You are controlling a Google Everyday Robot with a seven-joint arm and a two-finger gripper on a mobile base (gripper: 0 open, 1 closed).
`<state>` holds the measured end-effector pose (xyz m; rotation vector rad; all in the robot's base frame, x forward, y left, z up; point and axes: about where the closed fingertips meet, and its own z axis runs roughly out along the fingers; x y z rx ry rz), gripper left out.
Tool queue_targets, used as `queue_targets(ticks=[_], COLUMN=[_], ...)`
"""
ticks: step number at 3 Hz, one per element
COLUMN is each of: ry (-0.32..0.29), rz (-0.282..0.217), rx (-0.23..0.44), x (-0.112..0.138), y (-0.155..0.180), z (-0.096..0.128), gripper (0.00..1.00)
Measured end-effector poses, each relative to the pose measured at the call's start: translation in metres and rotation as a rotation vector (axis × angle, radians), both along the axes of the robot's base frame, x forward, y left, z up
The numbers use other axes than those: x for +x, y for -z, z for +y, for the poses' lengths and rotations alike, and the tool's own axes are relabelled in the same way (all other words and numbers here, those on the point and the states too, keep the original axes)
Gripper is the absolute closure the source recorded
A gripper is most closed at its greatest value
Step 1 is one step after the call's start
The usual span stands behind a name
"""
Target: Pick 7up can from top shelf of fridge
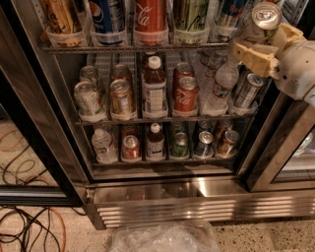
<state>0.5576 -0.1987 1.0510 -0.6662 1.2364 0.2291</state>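
Note:
My gripper (264, 42) is at the upper right, in front of the right end of the top shelf (98, 49) of the fridge (157, 194). Its tan fingers (250, 53) are shut on a pale can with a silver top, the 7up can (266, 15), held upright and clear of the cup holders; its label is mostly hidden. On the top shelf a yellow can, a blue Pepsi can (107, 17), a red Coca-Cola can (150, 17) and a green-yellow can with dark script (191, 15) stand in clear cups.
Lower wire racks hold tilted cans and bottles (154, 91). The dark door frame (34, 123) stands at the left and another glass door (283, 147) at the right. Cables (24, 221) lie on the floor at the left, and crumpled clear plastic (165, 238) lies below the base grille.

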Motion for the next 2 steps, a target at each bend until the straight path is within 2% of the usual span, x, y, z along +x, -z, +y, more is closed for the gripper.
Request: queue_targets(ticks=[1, 2], ry=[-0.038, -0.144], rz=[-0.001, 0.006], rx=[-0.026, -0.069], x=[-0.001, -0.010], y=[0.004, 0.018], z=[0.012, 0.044], gripper=[1.00, 1.00])
